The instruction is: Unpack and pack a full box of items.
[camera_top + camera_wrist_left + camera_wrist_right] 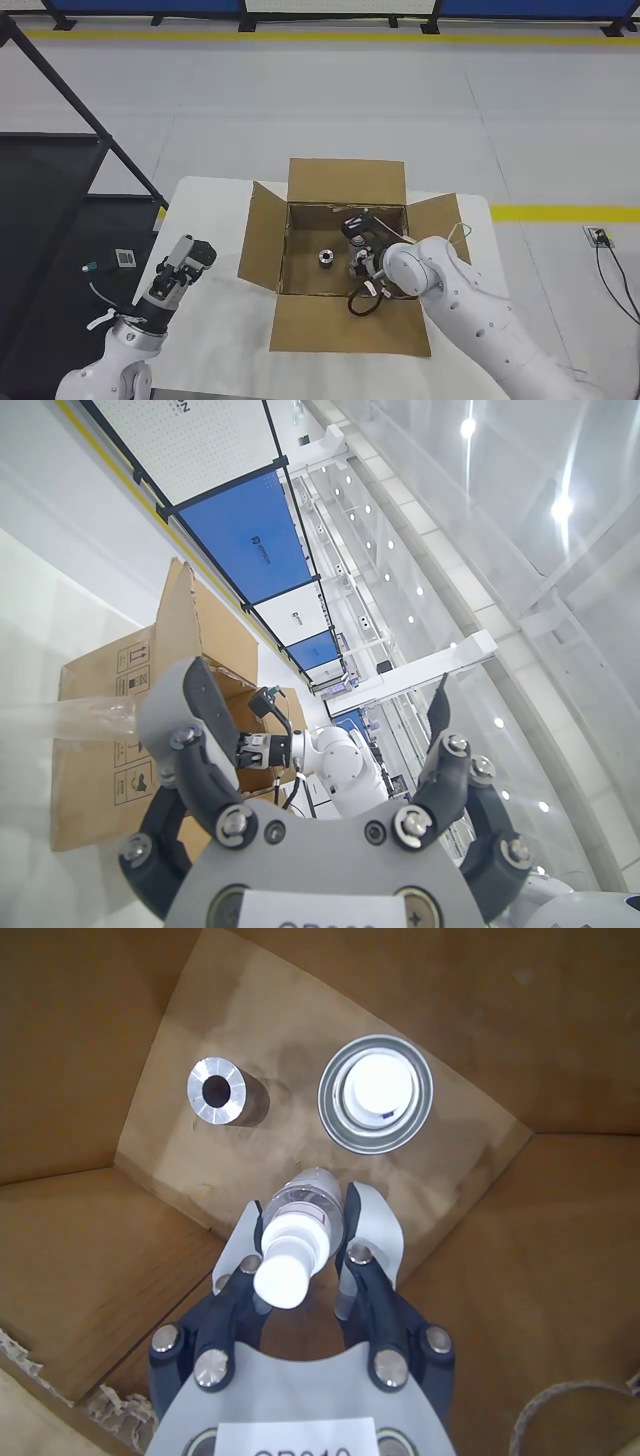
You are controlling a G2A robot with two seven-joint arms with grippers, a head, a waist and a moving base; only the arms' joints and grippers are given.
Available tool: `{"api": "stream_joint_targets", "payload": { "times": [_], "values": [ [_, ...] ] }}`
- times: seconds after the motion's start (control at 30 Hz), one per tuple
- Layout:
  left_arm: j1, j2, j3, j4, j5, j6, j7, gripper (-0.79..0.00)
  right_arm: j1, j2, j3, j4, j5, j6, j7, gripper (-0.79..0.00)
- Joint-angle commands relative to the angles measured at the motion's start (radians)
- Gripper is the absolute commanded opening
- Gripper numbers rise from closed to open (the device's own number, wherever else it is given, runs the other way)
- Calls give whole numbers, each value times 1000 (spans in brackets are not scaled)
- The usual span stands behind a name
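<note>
The open cardboard box (347, 180) stands mid-table with its flaps spread. My right gripper (305, 1208) is down inside it, closing on the upper body of a clear plastic bottle (305, 1223) with a white cap, standing upright on the box floor (210, 1193). Beyond the bottle stand a hollow metal cylinder (217, 1090) and a tin can with a white lid (376, 1093). From above, the cylinder (325, 258) sits left of the right gripper (364, 266). My left gripper (195, 250) rests over the table left of the box, open and holding nothing (320, 677).
A black cable (362, 303) loops off the right arm over the box's near wall. A curved cable shows beside the right gripper. A black frame (60, 90) stands left of the white table (210, 300). Loose clear tape (90, 715) hangs on the box's outside.
</note>
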Motion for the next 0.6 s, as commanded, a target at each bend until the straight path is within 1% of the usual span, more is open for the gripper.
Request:
{"api": "stream_joint_targets", "payload": {
  "times": [0.0, 0.1, 0.23, 0.3, 0.43, 0.57],
  "values": [
    [0, 0, 0, 0, 0, 0, 0, 0, -9, 6, 28, -23, 6, -6, -7, -785],
    [0, 0, 0, 0, 0, 0, 0, 0, -50, 30, 108, -109, 8, -20, -17, -785],
    [0, 0, 0, 0, 0, 0, 0, 0, -164, 75, 266, -311, -23, -11, -30, -785],
    [0, 0, 0, 0, 0, 0, 0, 0, -241, 95, 361, -428, -50, 30, -66, -785],
    [0, 0, 0, 0, 0, 0, 0, 0, -418, 122, 555, -631, -114, 139, -206, -785],
    [0, 0, 0, 0, 0, 0, 0, 0, -565, 132, 713, -735, -119, 221, -309, -785]
  ]
}}
